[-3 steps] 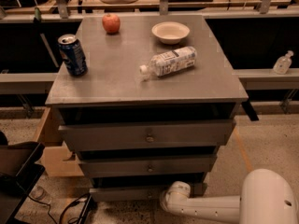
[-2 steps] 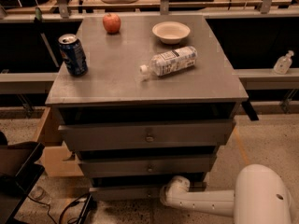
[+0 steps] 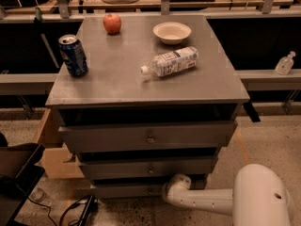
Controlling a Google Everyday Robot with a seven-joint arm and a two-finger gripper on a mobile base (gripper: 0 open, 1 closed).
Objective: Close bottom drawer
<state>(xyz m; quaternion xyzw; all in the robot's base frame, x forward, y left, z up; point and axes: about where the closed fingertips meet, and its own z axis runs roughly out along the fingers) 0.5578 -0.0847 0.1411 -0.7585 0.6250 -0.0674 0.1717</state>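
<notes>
The grey cabinet has three drawers, each pulled out a little. The bottom drawer (image 3: 124,190) is the narrowest and lowest, and its flat front sticks out slightly under the middle drawer (image 3: 149,168). My white arm (image 3: 202,200) reaches in from the lower right. My gripper (image 3: 170,188) is at the arm's end, low against the right part of the bottom drawer's front. The wrist mostly hides it.
The widest top drawer (image 3: 150,137) sits above. On the cabinet top are a blue can (image 3: 73,55), an apple (image 3: 112,23), a bowl (image 3: 172,32) and a lying water bottle (image 3: 171,61). A cardboard box (image 3: 49,154) and cables (image 3: 75,210) lie at the left.
My arm has shifted a little left and closer to the cabinet, bringing its end up against the bottom drawer front. The objects on top have not moved.
</notes>
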